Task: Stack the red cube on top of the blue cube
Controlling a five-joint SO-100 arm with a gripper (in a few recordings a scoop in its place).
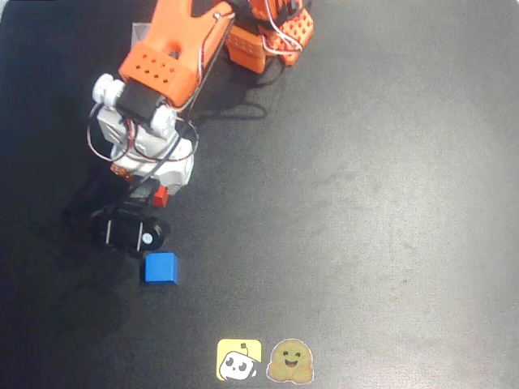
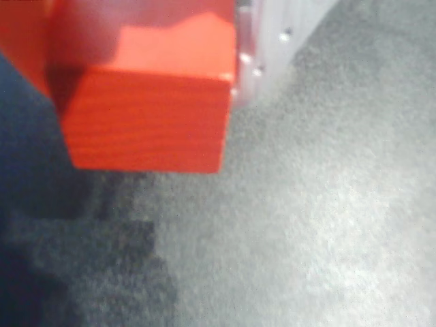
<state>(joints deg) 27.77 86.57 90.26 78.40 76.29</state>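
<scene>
The red cube [image 2: 146, 109] looms large at the top left of the wrist view, lifted off the dark mat and casting a shadow below it. A pale finger [image 2: 272, 41] presses its right side and an orange part touches its left. From overhead, a sliver of the red cube [image 1: 160, 194] peeks out under the white wrist, where my gripper [image 1: 156, 199] is shut on it. The blue cube [image 1: 160, 267] rests on the mat just below the gripper, slightly nearer the picture's bottom edge, and apart from it.
A black camera housing [image 1: 130, 231] on the wrist hangs just above and left of the blue cube. Two stickers [image 1: 239, 359] [image 1: 290, 361] lie at the bottom edge. The arm's orange base [image 1: 268, 36] stands at the top. The dark mat [image 1: 381, 203] stretches to the right.
</scene>
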